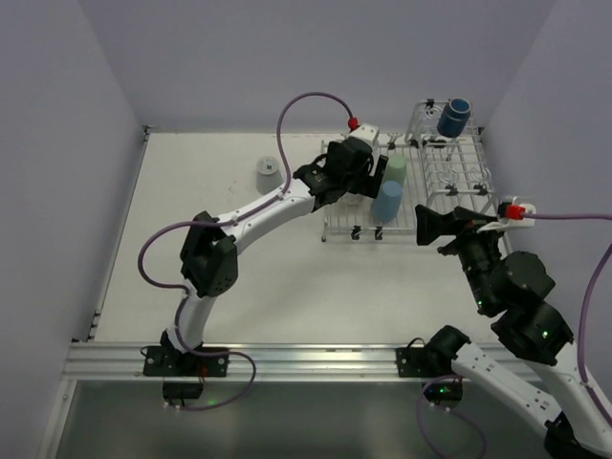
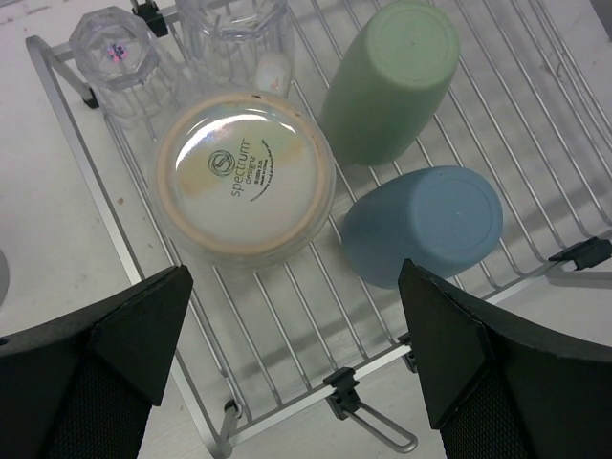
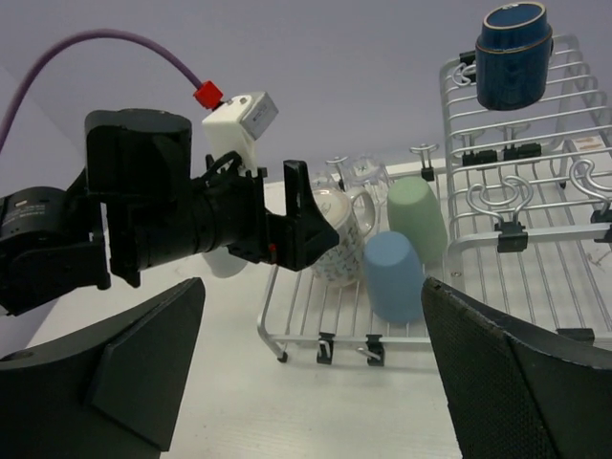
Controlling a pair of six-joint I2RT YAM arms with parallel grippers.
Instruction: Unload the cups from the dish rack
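Observation:
The silver wire dish rack (image 1: 435,182) stands at the back right. On its flat tray are an upside-down whitish mug (image 2: 244,177), a pale green tumbler (image 2: 387,81), a light blue tumbler (image 2: 426,225) and two clear glasses (image 2: 115,48). A dark navy mug (image 1: 454,117) sits on the raised basket at the back. My left gripper (image 1: 346,184) is open and empty, hovering over the tray's near left corner just short of the whitish mug (image 3: 335,234). My right gripper (image 1: 426,227) is open and empty in front of the rack, apart from the blue tumbler (image 3: 392,277).
A small pale cup (image 1: 269,172) stands on the table left of the rack, beyond the left arm. Grey walls close in the back and both sides. The plate-slot section (image 3: 535,191) rises on the rack's right side.

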